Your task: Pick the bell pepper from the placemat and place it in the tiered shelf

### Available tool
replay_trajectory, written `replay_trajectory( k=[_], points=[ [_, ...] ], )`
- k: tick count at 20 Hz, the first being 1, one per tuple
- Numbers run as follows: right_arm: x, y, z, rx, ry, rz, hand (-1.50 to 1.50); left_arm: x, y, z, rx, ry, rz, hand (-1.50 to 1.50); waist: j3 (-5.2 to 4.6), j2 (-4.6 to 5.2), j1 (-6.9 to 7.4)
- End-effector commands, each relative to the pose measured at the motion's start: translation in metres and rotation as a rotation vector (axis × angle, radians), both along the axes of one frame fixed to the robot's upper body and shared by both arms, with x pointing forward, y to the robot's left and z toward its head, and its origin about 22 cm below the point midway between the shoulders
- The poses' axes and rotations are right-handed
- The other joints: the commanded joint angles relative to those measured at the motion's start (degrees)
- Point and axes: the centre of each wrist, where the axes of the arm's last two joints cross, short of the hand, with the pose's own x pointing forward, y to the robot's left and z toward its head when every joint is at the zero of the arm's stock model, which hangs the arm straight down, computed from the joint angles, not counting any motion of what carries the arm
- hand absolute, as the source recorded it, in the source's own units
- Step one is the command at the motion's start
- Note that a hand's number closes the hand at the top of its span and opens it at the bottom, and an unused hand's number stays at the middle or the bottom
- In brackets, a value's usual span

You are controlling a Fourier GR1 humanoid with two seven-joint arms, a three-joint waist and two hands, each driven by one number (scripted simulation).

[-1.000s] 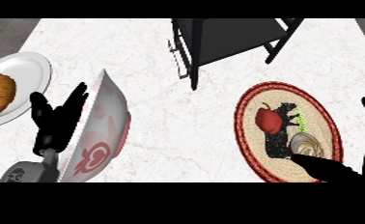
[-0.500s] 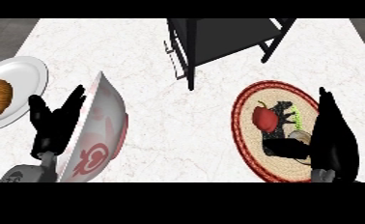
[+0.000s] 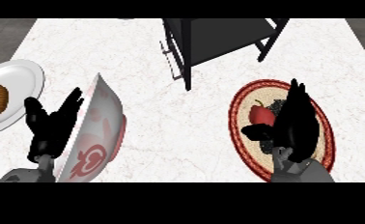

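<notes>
Fingers (image 3: 294,97) of the right hand (image 3: 296,126) stand straight over the placemat (image 3: 237,121), thumb spread wide, holding nothing. Just left of them, beyond the thumb, the red bell pepper (image 3: 262,116) lies on the mat, not yet grasped. The lift and the carry to the tiered shelf (image 3: 214,39), well ahead of the fingertips, appear undone. Its long axis runs roughly parallel to the fingers, stem pointing the fingertips' way. The left hand (image 3: 51,126) holds a tipped bowl far left.
</notes>
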Motion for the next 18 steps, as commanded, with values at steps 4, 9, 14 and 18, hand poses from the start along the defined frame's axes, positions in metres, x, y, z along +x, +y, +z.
replay_trajectory(
  k=[4,9,14,18],
  points=[
    [0.021,0.018,-0.011,-0.007,0.162,-0.201,-1.5,-0.007,-0.007,-0.014,-0.046,0.067,-0.025,0.0,-0.48,0.4,-0.6],
    [0.031,0.026,-0.012,-0.065,0.154,-0.227,-1.5,0.01,-0.021,-0.011,-0.046,0.048,-0.018,0.0,-0.48,0.47,-1.13],
    [0.021,0.021,-0.035,-0.075,0.146,-0.244,-1.5,-0.004,-0.014,-0.002,-0.049,0.048,-0.035,0.0,-0.41,0.26,-0.46],
    [0.027,0.0,-0.034,-0.061,0.106,-0.226,-1.5,-0.016,-0.019,-0.025,-0.051,0.052,-0.009,0.0,-0.43,0.26,-0.82]
  ],
)
